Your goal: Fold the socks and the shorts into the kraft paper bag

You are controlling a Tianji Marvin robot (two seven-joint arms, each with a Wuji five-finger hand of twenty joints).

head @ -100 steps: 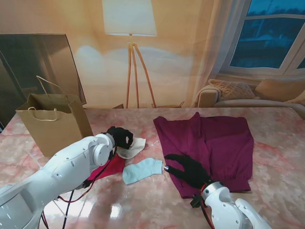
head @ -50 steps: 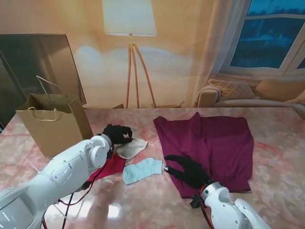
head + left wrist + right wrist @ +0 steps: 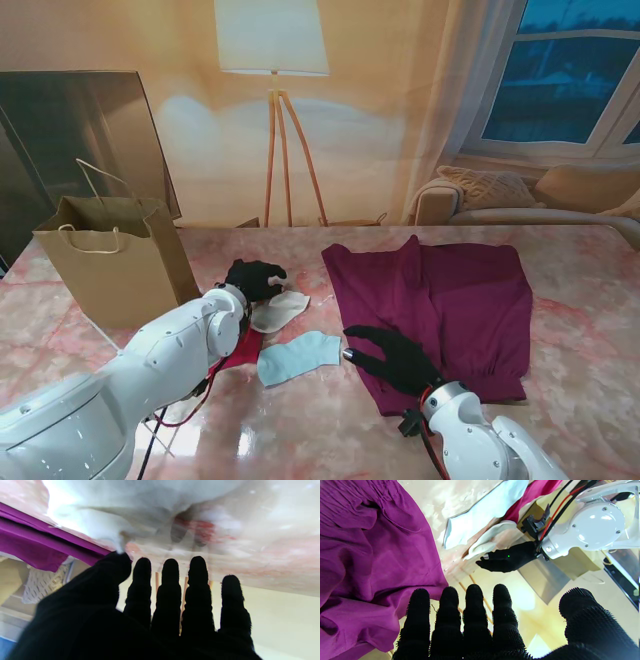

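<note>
**Left hand lifts off the cream sock, empty**

Left hand point(image 3: 253, 278) now hovers over the far end of the cream sock point(image 3: 277, 310), fingers spread, holding nothing. A second ago it sat curled lower on that sock; I read this as a release or a re-aim. Right hand point(image 3: 393, 358) hovers open over the near-left edge of the shorts point(image 3: 440, 300), unmoved. Blue sock point(image 3: 297, 357) lies between my hands. Bag point(image 3: 112, 260) stands upright at far left. Nothing is packed yet.
</note>
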